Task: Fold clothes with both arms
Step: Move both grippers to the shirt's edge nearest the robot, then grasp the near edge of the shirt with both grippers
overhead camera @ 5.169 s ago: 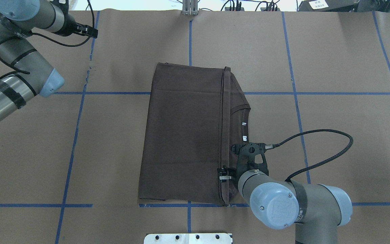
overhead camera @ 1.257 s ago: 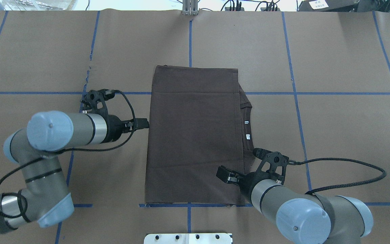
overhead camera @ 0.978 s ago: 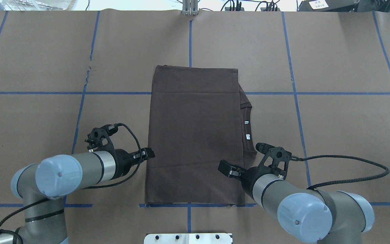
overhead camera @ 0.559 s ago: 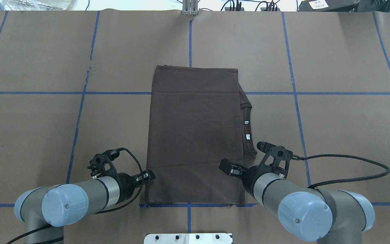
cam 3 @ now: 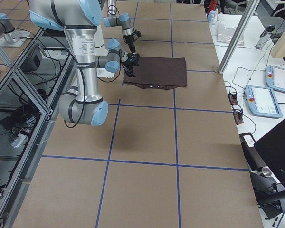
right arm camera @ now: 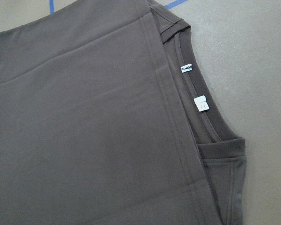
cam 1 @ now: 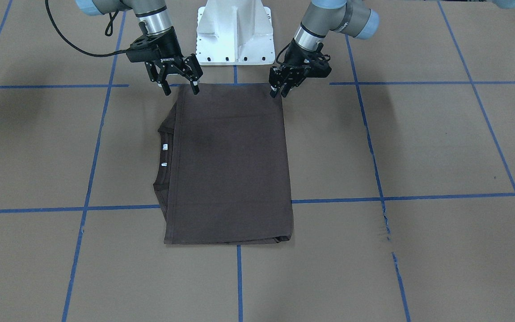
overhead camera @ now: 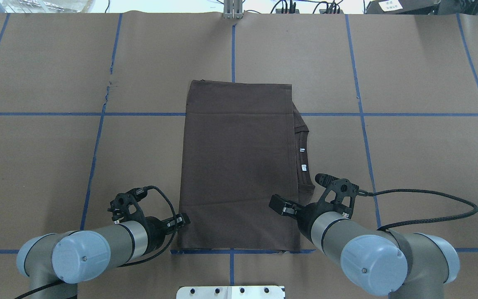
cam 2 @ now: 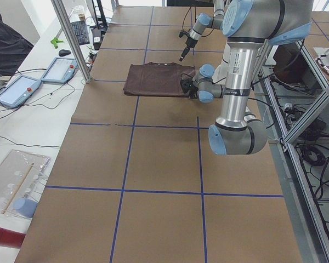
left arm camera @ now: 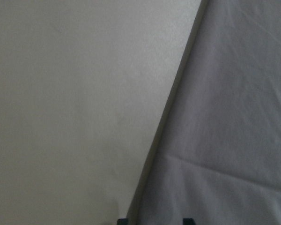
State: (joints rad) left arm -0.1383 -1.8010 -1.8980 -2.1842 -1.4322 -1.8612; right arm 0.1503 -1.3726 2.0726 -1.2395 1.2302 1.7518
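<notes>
Overhead exterior view: the left gripper (overhead camera: pixel 179 221) sits low at the near left corner of the folded brown T-shirt (overhead camera: pixel 239 166). The shirt lies flat mid-table (overhead camera: pixel 409 145), its hem to the right beside the collar, and the right gripper (overhead camera: pixel 281 205) hovers over its near right corner. The front-facing view shows the right jaws spread wide. The left wrist view shows the left fingertips (left arm camera: pixel 122 221) apart, straddling the shirt's side edge. The right wrist view shows white labels (right arm camera: pixel 201 104) inside the collar (right arm camera: pixel 214 123).

left gripper (cam 1: pixel 278 92), right gripper (cam 1: pixel 181 91), jaws apart
</notes>
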